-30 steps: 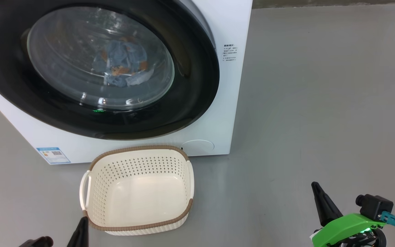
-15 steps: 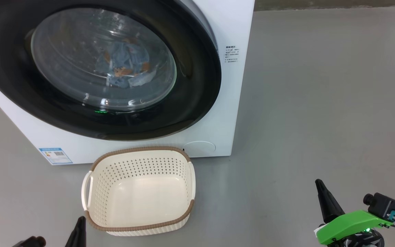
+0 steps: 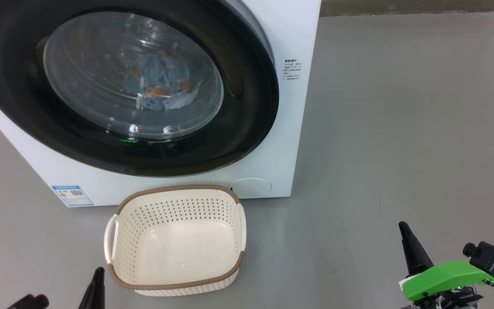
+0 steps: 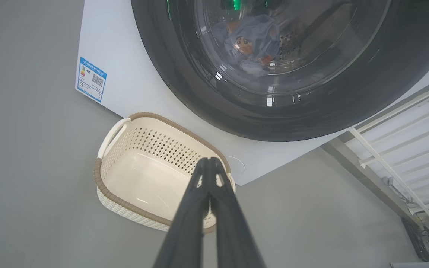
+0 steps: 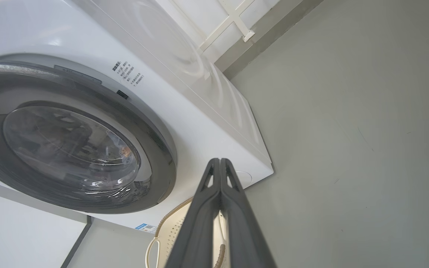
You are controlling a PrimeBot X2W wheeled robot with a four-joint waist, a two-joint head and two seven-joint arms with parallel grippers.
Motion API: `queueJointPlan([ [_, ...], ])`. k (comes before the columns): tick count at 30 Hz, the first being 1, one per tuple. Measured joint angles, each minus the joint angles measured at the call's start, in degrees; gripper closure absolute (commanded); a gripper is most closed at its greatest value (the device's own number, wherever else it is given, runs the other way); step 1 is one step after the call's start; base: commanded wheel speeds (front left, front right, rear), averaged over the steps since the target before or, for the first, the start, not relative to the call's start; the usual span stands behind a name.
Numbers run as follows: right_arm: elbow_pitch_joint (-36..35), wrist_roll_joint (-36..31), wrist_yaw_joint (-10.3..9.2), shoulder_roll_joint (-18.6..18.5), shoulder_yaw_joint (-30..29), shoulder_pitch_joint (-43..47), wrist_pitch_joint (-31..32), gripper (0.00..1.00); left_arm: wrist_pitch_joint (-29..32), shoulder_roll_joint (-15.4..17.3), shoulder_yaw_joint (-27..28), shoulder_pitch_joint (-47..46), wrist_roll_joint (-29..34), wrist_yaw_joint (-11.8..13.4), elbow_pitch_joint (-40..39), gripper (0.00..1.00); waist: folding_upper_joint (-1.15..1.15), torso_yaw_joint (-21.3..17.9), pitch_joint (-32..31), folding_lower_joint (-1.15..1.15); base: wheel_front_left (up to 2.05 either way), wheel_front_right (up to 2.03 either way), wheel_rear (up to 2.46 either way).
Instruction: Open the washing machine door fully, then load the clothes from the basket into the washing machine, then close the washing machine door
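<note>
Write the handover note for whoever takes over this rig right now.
Grippers: left gripper jaws shut, empty, near the basket; right gripper jaws shut, empty, over the floor.
Things: clothes lie inside the washing machine, seen through the door glass. The basket is empty, on the floor in front of the machine.
Done: clothes loaded; door looks shut.
Left: nothing obvious; perhaps confirm the door has latched.

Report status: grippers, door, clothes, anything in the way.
Left gripper and right gripper shut, both empty, back from the washing machine. The washing machine door closed, clothes inside behind the glass. Empty basket on floor below the door.
</note>
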Motion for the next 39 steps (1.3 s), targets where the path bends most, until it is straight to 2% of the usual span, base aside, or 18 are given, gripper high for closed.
queueJointPlan([
  [39, -4.33, 19.70, -0.01, 1.58, -4.08, 1.31, 6.56, 1.00, 6.45, -2.20, 4.12, -1.61, -20.52, 0.00, -1.29, 1.00, 0.00, 1.06, -1.19, -0.01, 0.00, 0.00, 0.00],
])
